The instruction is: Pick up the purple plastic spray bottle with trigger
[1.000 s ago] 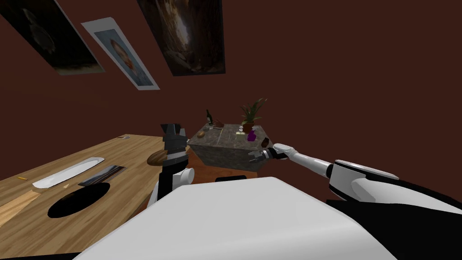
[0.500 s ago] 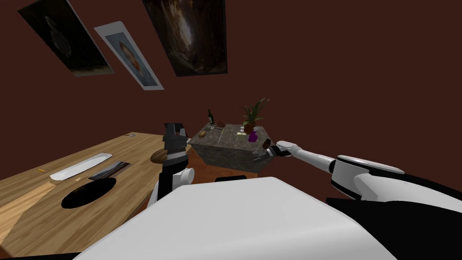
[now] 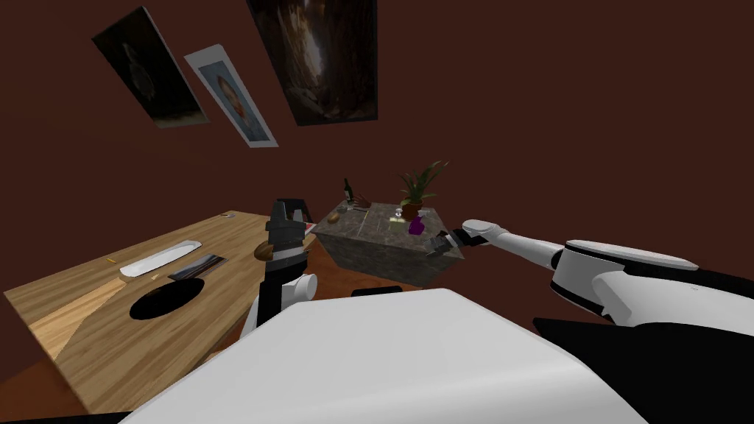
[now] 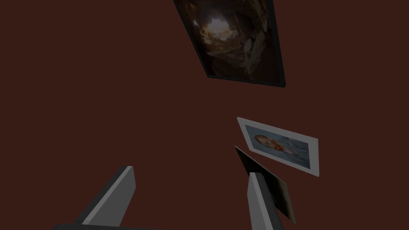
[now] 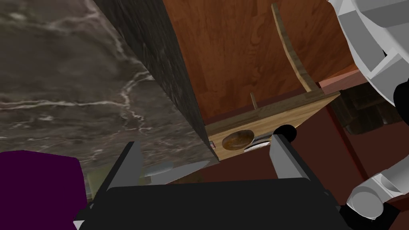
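The purple spray bottle [image 3: 417, 226] stands near the right edge of a dark marble block [image 3: 372, 246], in front of a potted plant [image 3: 418, 185]. My right gripper [image 3: 439, 243] hovers open at that edge, just right of and below the bottle. In the right wrist view the purple bottle [image 5: 38, 181] lies beside one finger [image 5: 130, 161], outside the open gap of the right gripper [image 5: 205, 159], with the marble top [image 5: 60, 80] beyond. My left gripper [image 3: 289, 204] is raised upright left of the block, and the left gripper [image 4: 187, 195] stands open and holds nothing.
On the marble block also stand a dark bottle [image 3: 348, 190] and several small items. A wooden table [image 3: 96, 324] with a black oval plate-like thing, a long white dish [image 3: 160, 257] and a brown oval thing [image 3: 263, 252] stretches to the left. Dark red walls lie behind.
My view has swung, shifting the wooden table and pictures to the right. My right gripper has risen from the block's front face to its top right edge, closer to the purple bottle.
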Motion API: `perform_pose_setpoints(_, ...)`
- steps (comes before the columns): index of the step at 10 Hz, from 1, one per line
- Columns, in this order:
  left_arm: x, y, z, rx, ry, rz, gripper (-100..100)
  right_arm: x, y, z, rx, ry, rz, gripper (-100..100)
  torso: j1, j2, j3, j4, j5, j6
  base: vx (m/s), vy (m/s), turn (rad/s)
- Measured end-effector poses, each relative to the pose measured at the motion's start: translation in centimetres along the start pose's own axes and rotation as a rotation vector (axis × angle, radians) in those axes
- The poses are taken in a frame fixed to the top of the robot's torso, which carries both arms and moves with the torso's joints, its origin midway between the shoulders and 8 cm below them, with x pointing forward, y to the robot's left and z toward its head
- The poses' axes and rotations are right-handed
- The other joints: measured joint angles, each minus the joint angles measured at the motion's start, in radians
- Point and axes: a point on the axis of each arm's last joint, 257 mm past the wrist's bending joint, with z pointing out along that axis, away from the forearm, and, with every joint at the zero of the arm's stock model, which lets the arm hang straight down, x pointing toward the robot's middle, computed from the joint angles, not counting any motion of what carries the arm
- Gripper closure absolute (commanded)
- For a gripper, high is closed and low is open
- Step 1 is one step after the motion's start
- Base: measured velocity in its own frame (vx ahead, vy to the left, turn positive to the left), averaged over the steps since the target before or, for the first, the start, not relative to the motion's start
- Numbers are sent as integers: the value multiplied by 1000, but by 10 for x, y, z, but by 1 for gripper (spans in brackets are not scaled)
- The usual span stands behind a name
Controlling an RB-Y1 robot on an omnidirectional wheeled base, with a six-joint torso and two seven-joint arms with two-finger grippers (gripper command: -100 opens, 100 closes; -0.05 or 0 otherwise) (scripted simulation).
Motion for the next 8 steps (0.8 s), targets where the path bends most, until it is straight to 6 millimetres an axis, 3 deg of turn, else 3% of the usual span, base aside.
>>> perform_pose_setpoints(2, 0, 0, 0, 0, 0, 0, 0, 9, -20, -40, 61, 73, -23, -100, -2, -2, -1, 1, 1, -1, 41, -37, 143)
perform_pose_setpoints(8, 0, 0, 0, 0, 0, 0, 0, 9, -53, -101, 172, 150, -67, -100, 1, -2, -1, 0, 1, -1, 27, -6, 93)
